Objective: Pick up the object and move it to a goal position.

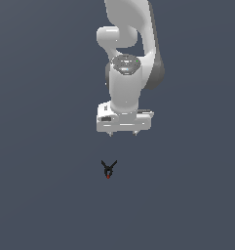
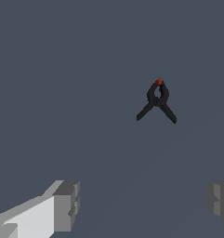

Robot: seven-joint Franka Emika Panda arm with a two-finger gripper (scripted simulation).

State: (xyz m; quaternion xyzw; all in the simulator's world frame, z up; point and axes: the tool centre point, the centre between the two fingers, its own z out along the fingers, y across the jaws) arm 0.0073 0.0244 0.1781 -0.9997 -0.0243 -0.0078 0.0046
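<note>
Exterior view
- Arm: the white Panda arm (image 1: pixel 131 63) reaches down from the top of the frame, wrist vertical.
- Gripper (image 1: pixel 123 133): only two short finger stubs show beneath the hand body; they stand apart, with nothing between them.
- Object: a small black spring clamp (image 1: pixel 108 169), handles spread in a V, red tip (image 1: pixel 107 176) at the closed end.
- Object position: on the plain grey surface (image 1: pixel 41 195), clear of the gripper and a little toward the exterior view's left of the hand's centre.
- Goal: no goal marker is visible.

Wrist view
- Fingers: the left-hand pad (image 2: pixel 67 204) and the right-hand pad (image 2: pixel 219 202) sit at opposite edges of the frame, so the hand is set wide and holds nothing.
- Clamp (image 2: pixel 157 101): lies well apart from both pads, not between them, nearer the line of the right-hand pad. Red tip (image 2: pixel 159 82) points away from the fingers; the two handles splay back toward them.

Step in hand
- Judgement: approach, before the grasp. The clamp is untouched.
- Next move calls for: shifting sideways until the clamp is centred between the pads, then descending and closing across its narrow body.
- Risk: the clamp is far smaller than the hand, so a small offset may miss or knock it.

Room for moving
- Edges: no table edge, wall or other item appears in either view.
- Clearance: open surface on all sides of the clamp.
</note>
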